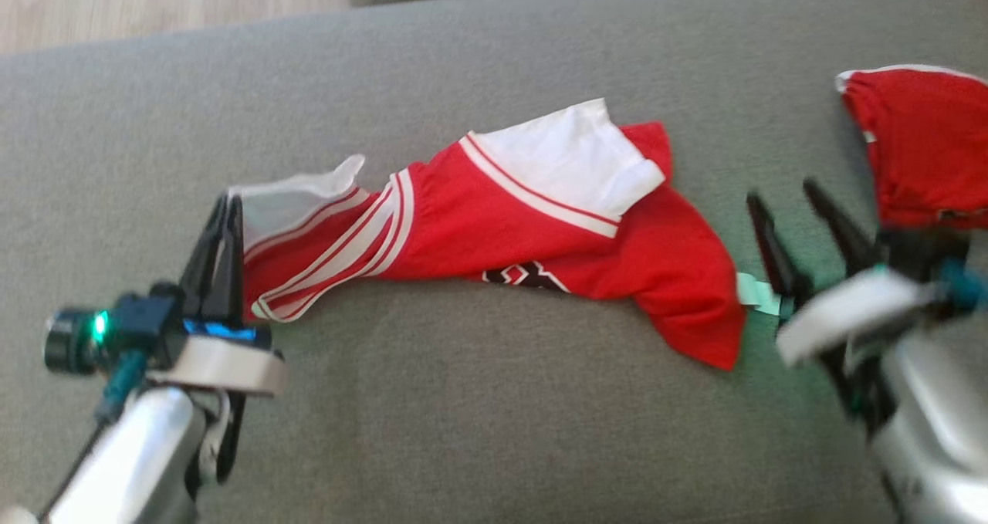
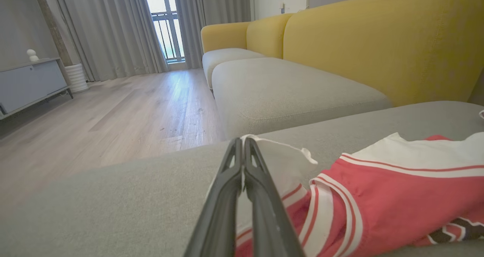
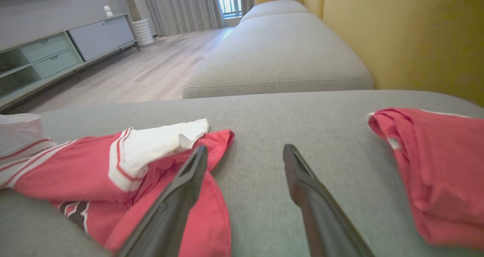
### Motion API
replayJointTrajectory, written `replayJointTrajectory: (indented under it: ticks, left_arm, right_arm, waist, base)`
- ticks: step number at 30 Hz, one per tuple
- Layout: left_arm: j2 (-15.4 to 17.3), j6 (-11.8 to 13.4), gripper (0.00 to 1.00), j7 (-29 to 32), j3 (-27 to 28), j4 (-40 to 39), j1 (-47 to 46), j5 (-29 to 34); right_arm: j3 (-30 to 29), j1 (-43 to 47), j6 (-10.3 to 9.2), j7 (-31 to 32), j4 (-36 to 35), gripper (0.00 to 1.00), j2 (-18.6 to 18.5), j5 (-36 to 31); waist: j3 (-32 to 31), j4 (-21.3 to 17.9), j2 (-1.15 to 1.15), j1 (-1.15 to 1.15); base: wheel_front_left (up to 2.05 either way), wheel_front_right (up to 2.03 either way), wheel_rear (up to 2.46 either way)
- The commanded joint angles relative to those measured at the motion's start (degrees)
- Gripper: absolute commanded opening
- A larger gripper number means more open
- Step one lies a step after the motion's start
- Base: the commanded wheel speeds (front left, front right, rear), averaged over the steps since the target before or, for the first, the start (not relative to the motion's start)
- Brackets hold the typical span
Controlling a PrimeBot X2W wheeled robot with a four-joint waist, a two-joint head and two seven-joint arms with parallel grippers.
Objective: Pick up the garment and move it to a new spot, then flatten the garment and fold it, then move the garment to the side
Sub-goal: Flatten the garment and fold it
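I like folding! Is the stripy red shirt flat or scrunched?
Scrunched: the stripy red shirt lies twisted and bunched, white part flopped over, on the grey cushion.

Home living room. In the left wrist view, a sofa (image 2: pixel 295 94) with grey seats and yellow backrests (image 2: pixel 378 49) runs from the centre toward 1 o'clock. A pale wood floor (image 2: pixel 113 120) spreads out at 9 o'clock. At 11 o'clock, long grey curtains (image 2: pixel 109 26) hang on both sides of a glazed door (image 2: pixel 166 7), daylight coming through it and a railing (image 2: pixel 168 33) outside. At 9 o'clock a low grey cabinet (image 2: pixel 30 83) carries a small white ornament (image 2: pixel 31 55), with a ribbed white pot (image 2: pixel 76 77) on the floor just beside it. In the right wrist view, at 10 o'clock, the cabinet shows drawers (image 3: pixel 49 56).
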Motion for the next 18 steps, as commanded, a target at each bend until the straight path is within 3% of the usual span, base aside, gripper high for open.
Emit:
replayJointTrajectory:
  ticks: [1,8,18]
  left_arm:
    - [2.4,-0.3,0.00,0.1,2.9,-2.3,-4.9,0.8]
    - [1.2,-1.7,0.00,1.1,1.1,-2.7,-11.8,3.0]
    - [-1.7,-3.3,0.00,0.7,-1.0,-0.2,-16.6,4.2]
  right_arm:
    - [1.2,-4.0,-0.05,1.8,0.3,1.00,-1.3,1.8]
    - [6.1,-18.0,-0.05,11.8,10.7,1.00,-3.3,10.4]
    - [13.8,-25.3,-0.05,13.1,19.2,1.00,-4.9,16.0]
  waist:
    - [1.6,1.2,0.00,0.00]
    - [6.1,4.4,0.00,0.00]
    - [8.8,7.6,0.00,0.00]
  base:
    - [0.00,0.00,0.00]
    - [0.00,0.00,0.00]
    - [0.00,0.00,0.00]
